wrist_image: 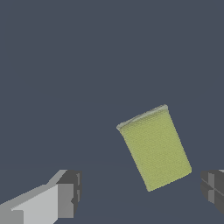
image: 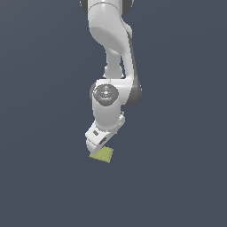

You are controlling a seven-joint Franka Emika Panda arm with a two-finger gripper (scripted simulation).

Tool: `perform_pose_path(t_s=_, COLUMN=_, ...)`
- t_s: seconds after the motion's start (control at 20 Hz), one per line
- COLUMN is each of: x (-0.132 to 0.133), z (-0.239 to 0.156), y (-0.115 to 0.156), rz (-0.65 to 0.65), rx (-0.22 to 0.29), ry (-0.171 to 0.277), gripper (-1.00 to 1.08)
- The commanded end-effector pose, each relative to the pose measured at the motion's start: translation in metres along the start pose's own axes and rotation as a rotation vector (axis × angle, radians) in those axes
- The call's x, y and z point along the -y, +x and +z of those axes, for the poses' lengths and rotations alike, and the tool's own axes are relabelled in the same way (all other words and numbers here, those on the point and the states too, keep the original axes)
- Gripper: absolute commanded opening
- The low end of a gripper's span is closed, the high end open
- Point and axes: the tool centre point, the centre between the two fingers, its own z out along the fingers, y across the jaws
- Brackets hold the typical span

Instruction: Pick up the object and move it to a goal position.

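Lying on dark floor (image: 177, 186): block (wrist_image: 155, 148)

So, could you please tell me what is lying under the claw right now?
A flat yellow-green block lies on the dark floor below the open claw. In the exterior view, the claw hides the block's far edge.

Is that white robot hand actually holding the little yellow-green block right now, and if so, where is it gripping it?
Nothing is held. The gripper is open, its fingers spread wide and touching nothing. The yellow-green block lies free on the surface between them.
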Motion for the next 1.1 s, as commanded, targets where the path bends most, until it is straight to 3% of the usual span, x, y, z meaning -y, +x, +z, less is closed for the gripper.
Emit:
perform_pose_path(t_s=0.0, x=-0.006, z=0.007, y=0.000, rz=-0.064, rx=-0.002, ry=0.001, gripper=1.00)
perform_pose_path(t_s=0.55, x=-0.032, z=0.034, y=-0.004, rz=-0.317, rx=-0.012, ry=0.003, gripper=1.00)
perform_pose_path(t_s=1.05, x=-0.044, z=0.048, y=-0.007, rz=-0.438, rx=-0.019, ry=0.003, gripper=1.00)
